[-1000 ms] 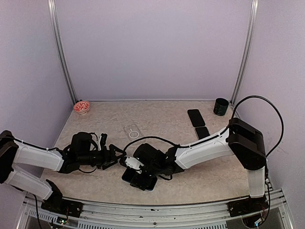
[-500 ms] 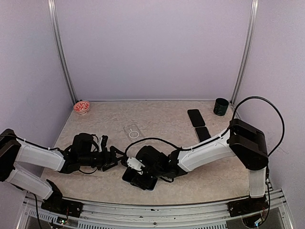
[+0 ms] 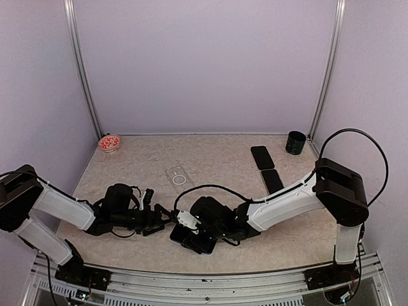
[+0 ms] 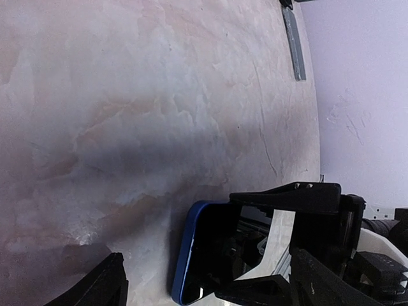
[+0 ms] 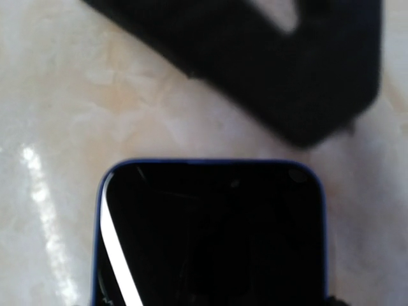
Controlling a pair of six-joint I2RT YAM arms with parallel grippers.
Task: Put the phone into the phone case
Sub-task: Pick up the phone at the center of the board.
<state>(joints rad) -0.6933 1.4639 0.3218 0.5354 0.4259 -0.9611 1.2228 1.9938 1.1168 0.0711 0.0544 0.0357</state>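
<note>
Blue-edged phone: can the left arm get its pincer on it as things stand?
Probably yes. The left pincer is open and faces the phone across a bare stretch of table. The right pincer straddles the phone's far end, so only the end nearest the left arm looks free.

Both arms are wearing smooth white shells between black joints, the left arm (image 3: 60, 210) and the right arm (image 3: 287, 199) alike. A thin black cable (image 3: 347, 130) is looping off the right arm's boxy black elbow (image 3: 341, 191). The left gripper (image 3: 162, 220) is showing mostly black.
</note>
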